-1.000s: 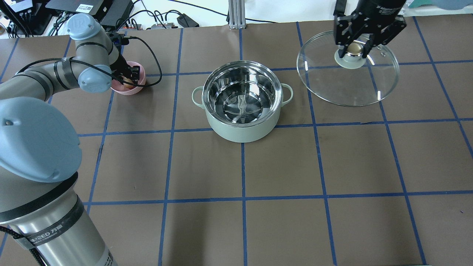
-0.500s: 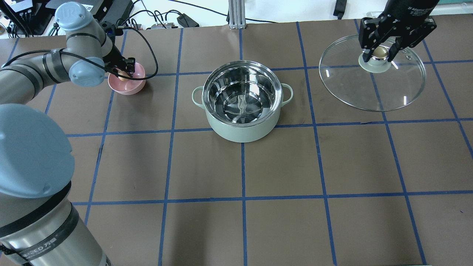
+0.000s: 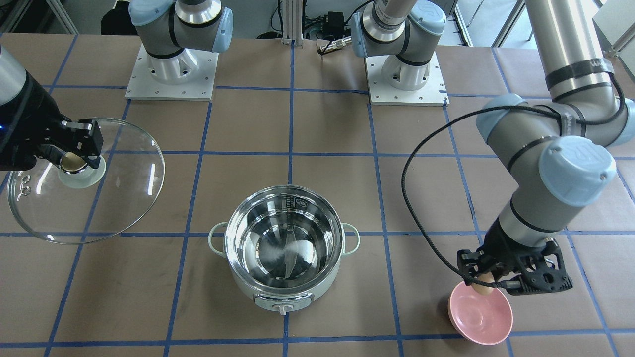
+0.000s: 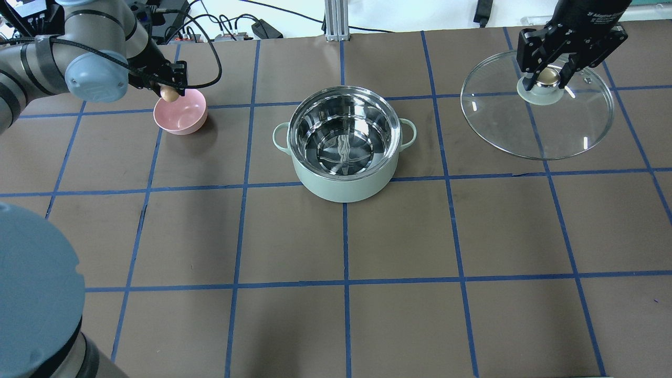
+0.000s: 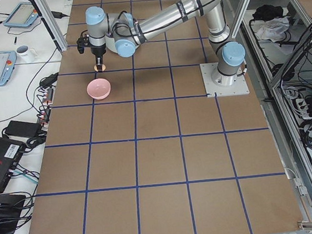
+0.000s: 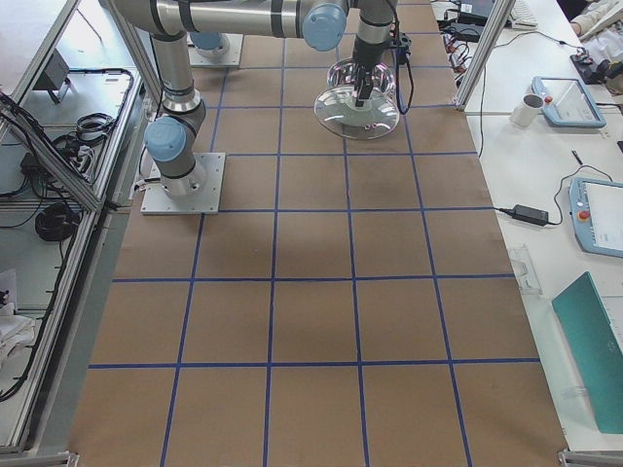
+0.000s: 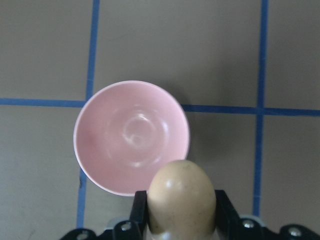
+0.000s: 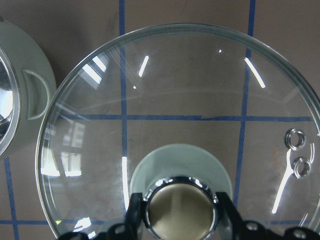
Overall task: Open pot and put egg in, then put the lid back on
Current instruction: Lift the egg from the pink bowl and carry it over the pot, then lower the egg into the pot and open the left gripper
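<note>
**Operator:** Where are you in the job?

**Robot:** The middle step, I'd say. The pot (image 4: 341, 186) stands open at the centre of the table (image 4: 399, 236), and its steel inside is bare. My left gripper (image 4: 169, 89) is closed to the width of the egg (image 7: 181, 195) and pinches it by its sides. The egg hangs clear of the pink bowl (image 4: 181, 116), above the bowl's rim at about eleven o'clock.

**Operator:** And the lid?

**Robot:** My right gripper (image 4: 546, 79) is clamped narrow on the knob (image 8: 180, 207) of the lid (image 4: 535, 126). Seen from over my shoulders, with the pot as the dial's centre, the lid is out near three o'clock. The bowl is between nine and ten. The glass hangs about level, and as far as I can judge it is off the table, not resting on it.

**Operator:** What does the next move need?

**Robot:** I carry the egg across toward three o'clock until it is over the pot's mouth, high enough to clear the rim. Then I go low before letting go. Steel is hard and an egg rolls and cracks, so I'd release it close to the bottom, not from height. My left arm must be out of the way before the right brings the lid in from the other side. The lid has to come down centred so its metal rim seats all round.
</note>
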Motion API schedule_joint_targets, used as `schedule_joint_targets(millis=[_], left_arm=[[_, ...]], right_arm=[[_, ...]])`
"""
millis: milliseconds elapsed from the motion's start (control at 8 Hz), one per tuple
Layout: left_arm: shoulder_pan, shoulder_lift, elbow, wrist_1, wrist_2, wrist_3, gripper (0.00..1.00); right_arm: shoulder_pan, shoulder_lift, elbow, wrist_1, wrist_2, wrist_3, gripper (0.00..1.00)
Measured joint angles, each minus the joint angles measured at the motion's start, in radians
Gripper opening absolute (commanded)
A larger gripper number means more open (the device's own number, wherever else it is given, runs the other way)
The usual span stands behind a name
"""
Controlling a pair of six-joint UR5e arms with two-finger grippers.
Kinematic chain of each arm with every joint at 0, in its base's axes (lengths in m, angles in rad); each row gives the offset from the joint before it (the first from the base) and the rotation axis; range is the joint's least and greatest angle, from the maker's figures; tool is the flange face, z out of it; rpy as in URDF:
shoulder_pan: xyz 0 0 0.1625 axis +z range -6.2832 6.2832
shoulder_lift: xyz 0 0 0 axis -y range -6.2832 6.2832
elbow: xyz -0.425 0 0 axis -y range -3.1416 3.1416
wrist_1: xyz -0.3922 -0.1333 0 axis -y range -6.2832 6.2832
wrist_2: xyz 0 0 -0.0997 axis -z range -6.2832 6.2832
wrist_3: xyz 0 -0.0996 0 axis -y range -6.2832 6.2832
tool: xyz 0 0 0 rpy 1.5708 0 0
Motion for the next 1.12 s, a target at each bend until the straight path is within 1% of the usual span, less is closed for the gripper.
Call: schedule_joint_targets(millis=[250, 500, 625, 750, 875, 1000, 1125], left_arm=[[-0.142, 0.062, -0.001, -0.056, -0.003, -0.215, 0.30], [-0.313, 0.078, 0.000, -0.064, -0.008, -0.437, 0.30], [-0.383, 0.068, 0.000, -0.062, -0.011, -0.520, 0.33], [-0.448, 0.039, -0.001, -0.058, -0.010, -0.579, 0.43], [-0.498, -0.001, -0.002, -0.046, -0.005, -0.612, 0.46], [-0.524, -0.039, -0.002, -0.036, -0.002, -0.627, 0.87], [-0.535, -0.062, -0.002, -0.032, -0.002, -0.633, 1.00]], right_arm=[[-0.026, 0.000, 0.000, 0.000, -0.001, -0.032, 0.08], [-0.064, 0.000, 0.001, 0.004, 0.000, -0.073, 0.08], [-0.072, -0.001, 0.003, 0.005, 0.000, -0.087, 0.08], [-0.076, -0.001, 0.005, 0.005, -0.001, -0.095, 0.08], [-0.077, -0.001, 0.007, 0.005, -0.004, -0.099, 0.08], [-0.077, -0.001, 0.008, 0.006, -0.007, -0.101, 0.07], [-0.077, -0.001, 0.010, 0.006, -0.010, -0.102, 0.07]])
